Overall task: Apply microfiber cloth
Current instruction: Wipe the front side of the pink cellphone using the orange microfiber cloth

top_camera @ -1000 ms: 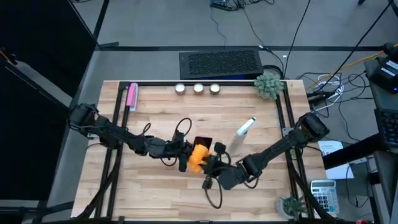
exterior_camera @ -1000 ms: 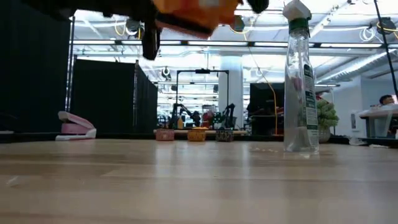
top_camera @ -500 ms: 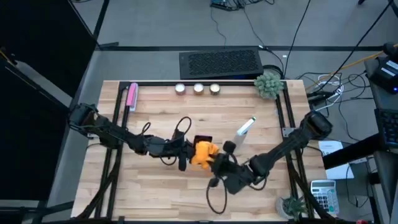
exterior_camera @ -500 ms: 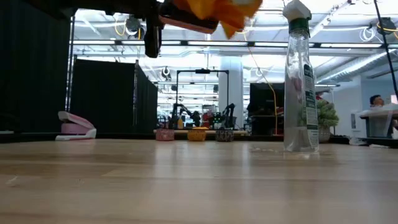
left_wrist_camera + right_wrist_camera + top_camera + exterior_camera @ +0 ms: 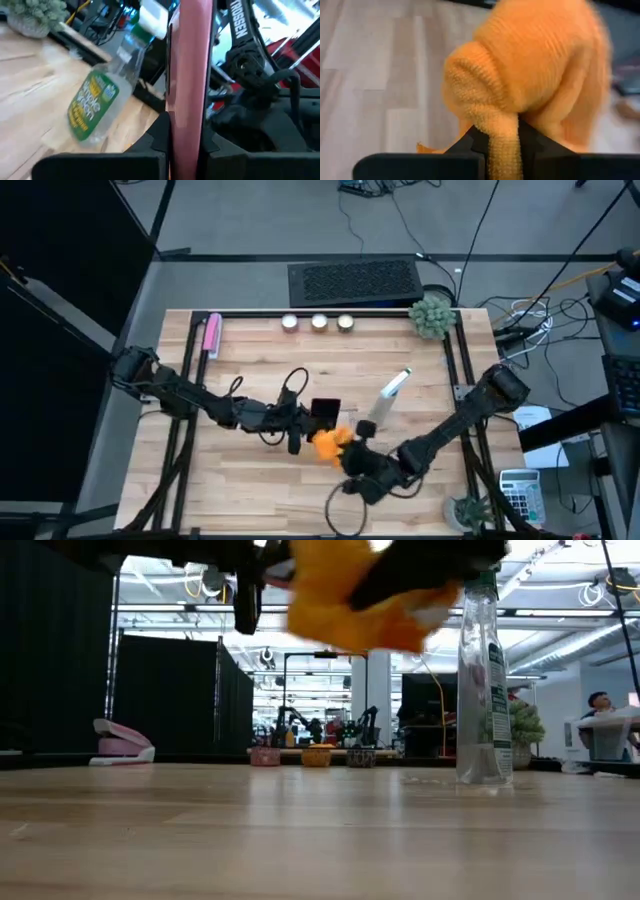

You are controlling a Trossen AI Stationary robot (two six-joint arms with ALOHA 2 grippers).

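The microfiber cloth (image 5: 330, 444) is pinched in the closed right gripper (image 5: 343, 452), up off the table (image 5: 420, 370) near the middle. Just left, the black phone (image 5: 325, 411) is squeezed screen-up by the left gripper (image 5: 303, 418). The spray bottle (image 5: 392, 387) stands far-right of both. Bare wood is left at the near side.

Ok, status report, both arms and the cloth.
Right tool shut on microfiber cloth, held above table. Left tool shut on phone. Spray bottle close by.
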